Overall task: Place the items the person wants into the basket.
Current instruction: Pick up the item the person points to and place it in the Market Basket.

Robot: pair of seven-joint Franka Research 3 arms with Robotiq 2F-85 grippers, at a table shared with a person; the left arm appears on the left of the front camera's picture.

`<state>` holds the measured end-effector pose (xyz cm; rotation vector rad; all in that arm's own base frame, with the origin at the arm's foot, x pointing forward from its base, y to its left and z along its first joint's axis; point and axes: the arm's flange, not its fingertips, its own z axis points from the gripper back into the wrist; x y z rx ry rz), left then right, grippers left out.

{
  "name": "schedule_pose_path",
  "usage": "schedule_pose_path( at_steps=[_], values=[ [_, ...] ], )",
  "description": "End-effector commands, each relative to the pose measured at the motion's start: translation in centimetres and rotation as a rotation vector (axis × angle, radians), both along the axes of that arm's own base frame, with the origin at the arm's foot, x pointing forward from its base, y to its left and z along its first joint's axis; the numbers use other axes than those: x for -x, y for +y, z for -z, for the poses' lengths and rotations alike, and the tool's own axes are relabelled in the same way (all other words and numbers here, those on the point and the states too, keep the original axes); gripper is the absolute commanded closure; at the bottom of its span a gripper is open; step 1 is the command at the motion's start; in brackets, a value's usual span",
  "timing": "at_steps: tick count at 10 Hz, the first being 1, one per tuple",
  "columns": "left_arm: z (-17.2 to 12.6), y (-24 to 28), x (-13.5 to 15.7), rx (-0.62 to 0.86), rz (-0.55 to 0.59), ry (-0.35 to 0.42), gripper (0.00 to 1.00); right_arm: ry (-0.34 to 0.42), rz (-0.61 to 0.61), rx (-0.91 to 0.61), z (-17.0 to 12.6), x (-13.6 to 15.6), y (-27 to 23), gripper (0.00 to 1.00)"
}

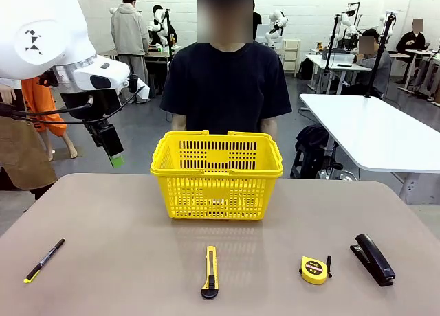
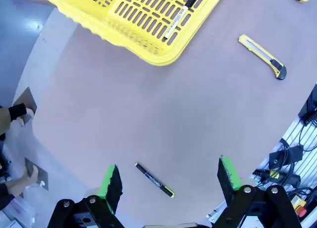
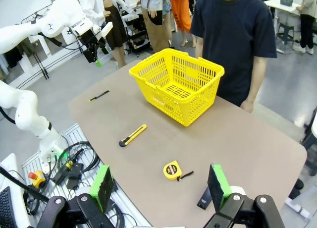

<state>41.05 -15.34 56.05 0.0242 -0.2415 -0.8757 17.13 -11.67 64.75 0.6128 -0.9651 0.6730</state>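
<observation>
Yellow plastic lattice basket (image 1: 216, 185) sits mid-frame on the tabletop (image 1: 103, 227); yellow-and-black utility knife (image 1: 210, 271) and round yellow tape measure (image 1: 313, 270) lie below. Left pincer (image 1: 115, 156) and right pincer (image 3: 161, 186) hang spread, empty. Risk: grabbing the neighbouring black stapler (image 1: 373, 259) instead.

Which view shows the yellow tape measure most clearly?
The front view: the tape measure lies whole and unobstructed near the camera. The right wrist view shows it whole too; the left wrist view cuts it at the top edge.

The basket (image 1: 216, 192) is glossy slotted plastic, the table (image 1: 110, 233) smooth and matt, the T-shirt (image 1: 227, 82) cloth
</observation>
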Motion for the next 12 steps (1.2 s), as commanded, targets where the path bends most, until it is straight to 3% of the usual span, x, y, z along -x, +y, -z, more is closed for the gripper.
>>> schedule_pose_path(
  at_steps=[1, 10, 12],
  values=[
    [-0.3, -0.2, 0.4, -0.002, 0.009, -0.007, 0.00, 0.000, -0.002, -0.003, 0.2, -0.1, 0.1, 0.00],
    [-0.2, -0.4, 0.2, 0.000, 0.010, -0.003, 0.00, 0.000, -0.002, -0.003, 0.2, -0.1, 0.1, 0.00],
    [-1.3, 2.6, 3.4, 0.175, 0.157, 0.038, 0.00, 0.000, -0.002, -0.003, 0.2, -0.1, 0.1, 0.00]
  ],
)
